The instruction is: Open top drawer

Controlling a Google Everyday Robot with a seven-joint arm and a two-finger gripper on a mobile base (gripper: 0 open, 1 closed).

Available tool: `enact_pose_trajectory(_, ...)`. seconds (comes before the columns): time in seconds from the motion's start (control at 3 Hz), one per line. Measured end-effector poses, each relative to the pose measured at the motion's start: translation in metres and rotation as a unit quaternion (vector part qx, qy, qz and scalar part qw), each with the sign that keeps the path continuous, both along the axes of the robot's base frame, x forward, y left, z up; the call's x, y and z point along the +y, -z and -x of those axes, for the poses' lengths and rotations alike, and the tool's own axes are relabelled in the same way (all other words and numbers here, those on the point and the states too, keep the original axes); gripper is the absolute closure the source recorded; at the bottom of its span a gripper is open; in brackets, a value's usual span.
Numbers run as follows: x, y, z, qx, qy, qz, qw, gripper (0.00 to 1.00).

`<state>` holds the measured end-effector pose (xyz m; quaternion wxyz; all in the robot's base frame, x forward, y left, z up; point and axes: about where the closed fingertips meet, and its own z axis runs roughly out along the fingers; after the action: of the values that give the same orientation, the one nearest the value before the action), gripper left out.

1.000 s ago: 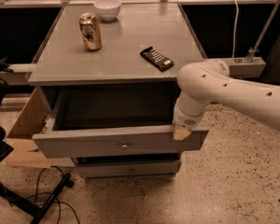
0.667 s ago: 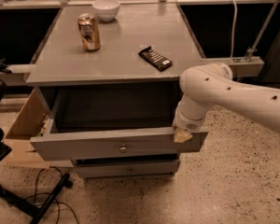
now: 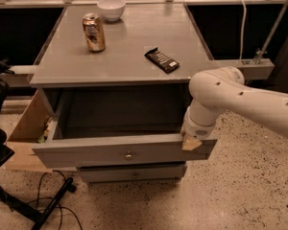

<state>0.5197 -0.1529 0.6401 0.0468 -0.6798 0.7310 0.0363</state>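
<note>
- Top drawer: pulled out, grey interior exposed.
- End effector: on the drawer front's top edge, 3 o'clock of the knob; open or closed cannot be told.

The arm reaches in from the right; wrist bends down; gripper hangs beneath it.

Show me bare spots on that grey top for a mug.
Bare on the tabletop: the front-left strip before the can, and the back right behind the candy bar. Crowded: back left, can beside bowl. The end effector sits at the front right corner of the top drawer.
</note>
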Motion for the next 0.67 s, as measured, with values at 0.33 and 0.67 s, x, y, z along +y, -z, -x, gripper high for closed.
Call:
enact_pose_trajectory(0.33, 0.0012, -0.0011, 0.0, 0.0, 0.0, 0.0, 1.0, 1.0)
enact_pose_trajectory(0.67, -0.0034, -0.001, 0.0098, 0.004, 0.002, 0.0, 1.0, 1.0)
